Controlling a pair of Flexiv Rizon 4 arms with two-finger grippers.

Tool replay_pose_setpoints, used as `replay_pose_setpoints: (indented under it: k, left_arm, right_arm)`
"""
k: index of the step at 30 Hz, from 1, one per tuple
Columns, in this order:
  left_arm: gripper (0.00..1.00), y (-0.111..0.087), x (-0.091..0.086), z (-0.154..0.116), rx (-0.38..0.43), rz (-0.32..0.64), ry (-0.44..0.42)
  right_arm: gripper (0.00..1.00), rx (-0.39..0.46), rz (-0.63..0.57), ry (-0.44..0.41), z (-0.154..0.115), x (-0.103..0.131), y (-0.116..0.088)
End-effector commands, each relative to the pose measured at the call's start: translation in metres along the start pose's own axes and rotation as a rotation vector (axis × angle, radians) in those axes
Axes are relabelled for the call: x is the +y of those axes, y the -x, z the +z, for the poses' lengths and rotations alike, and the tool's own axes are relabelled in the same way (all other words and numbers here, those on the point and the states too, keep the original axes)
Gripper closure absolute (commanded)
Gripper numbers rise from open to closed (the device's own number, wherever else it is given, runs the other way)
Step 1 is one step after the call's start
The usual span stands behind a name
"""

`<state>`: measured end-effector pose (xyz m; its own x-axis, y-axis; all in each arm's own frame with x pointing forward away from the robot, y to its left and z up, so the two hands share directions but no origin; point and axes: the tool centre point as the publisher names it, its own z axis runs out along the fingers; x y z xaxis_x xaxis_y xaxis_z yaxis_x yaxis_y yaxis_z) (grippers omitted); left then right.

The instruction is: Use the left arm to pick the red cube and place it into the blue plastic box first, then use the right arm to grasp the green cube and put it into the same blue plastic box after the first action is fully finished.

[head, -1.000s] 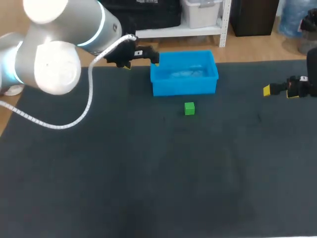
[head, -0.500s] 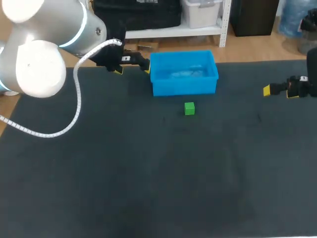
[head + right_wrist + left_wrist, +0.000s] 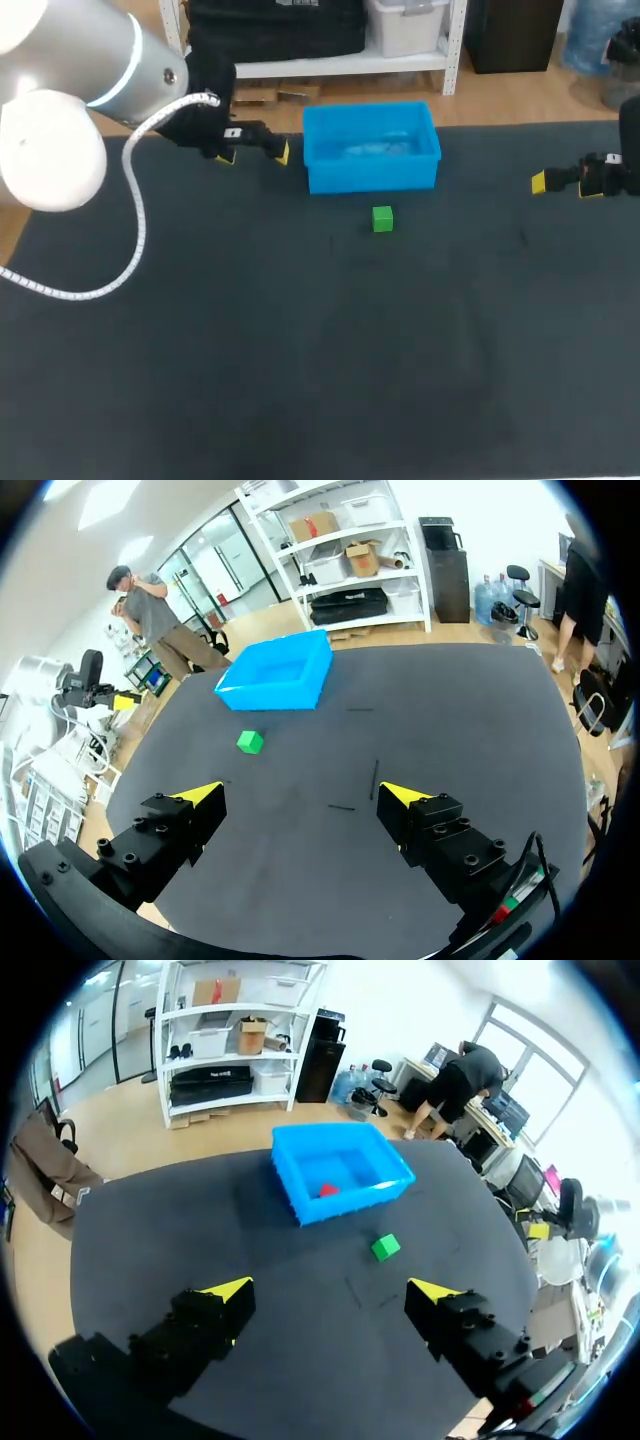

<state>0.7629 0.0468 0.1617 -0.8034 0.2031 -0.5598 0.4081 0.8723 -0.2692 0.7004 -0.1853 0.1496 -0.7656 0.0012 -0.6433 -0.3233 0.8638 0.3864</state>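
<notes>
The red cube lies inside the blue plastic box, seen only in the left wrist view. The green cube rests on the dark mat just in front of the box. My left gripper hangs open and empty beside the box's left wall. In its own view the left gripper looks toward the box and the green cube. My right gripper stays open and empty at the table's right edge. Ahead of the right gripper lie the green cube and the box.
The dark mat covers the whole table.
My left arm has drawn back leftward from the box's left rim, its gripper open and empty. The right arm and the green cube have not moved.
</notes>
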Motion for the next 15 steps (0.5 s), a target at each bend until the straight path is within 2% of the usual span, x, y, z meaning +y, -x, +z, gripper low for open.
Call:
replay_pose_setpoints:
  k: [1, 15]
  left_arm:
    - [0.00, -0.008, 0.006, -0.007, -0.006, 0.000, -0.012]
    - [0.00, -0.020, 0.009, -0.015, 0.001, -0.012, -0.031]
  right_arm:
    - [0.00, 0.001, -0.001, 0.001, 0.000, -0.001, 0.000]
    - [0.00, 0.001, -0.001, 0.001, 0.000, -0.001, 0.000]
